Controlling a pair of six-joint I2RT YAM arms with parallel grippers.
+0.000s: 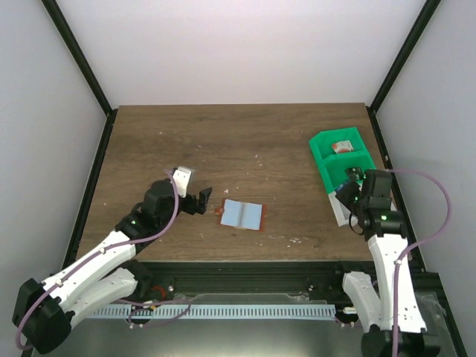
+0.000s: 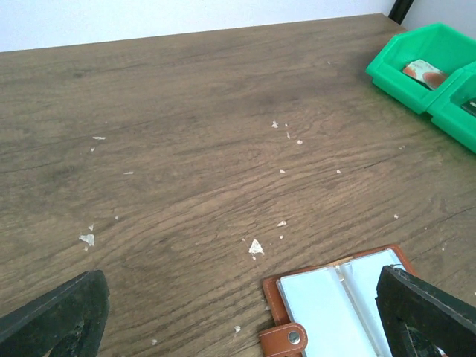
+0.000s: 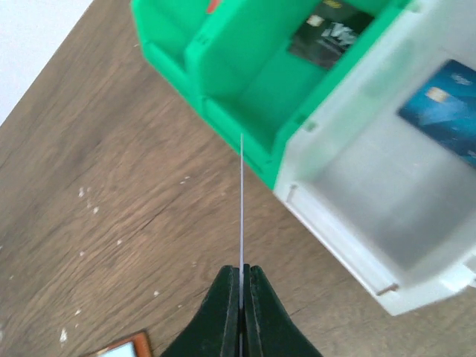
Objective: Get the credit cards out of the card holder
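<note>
The card holder (image 1: pixel 242 215) lies open on the table, pale blue-grey faces up, brown snap tab at its left; it also shows in the left wrist view (image 2: pixel 338 309) and as a corner in the right wrist view (image 3: pixel 123 348). My left gripper (image 1: pixel 199 199) is open and empty just left of it. My right gripper (image 3: pixel 241 281) is shut on a credit card (image 3: pixel 242 201), seen edge-on as a thin pale line, held beside the bins (image 1: pixel 349 195). A reddish-and-white card (image 1: pixel 342 146) lies in the far green bin, a dark card (image 3: pixel 327 33) in the near green bin, a blue card (image 3: pixel 446 104) in the white bin.
The green bins (image 1: pixel 366 158) and the white bin (image 3: pixel 372 178) stand at the table's right edge. Small pale flecks (image 2: pixel 255 247) dot the wood. Black frame posts rise at the back corners.
</note>
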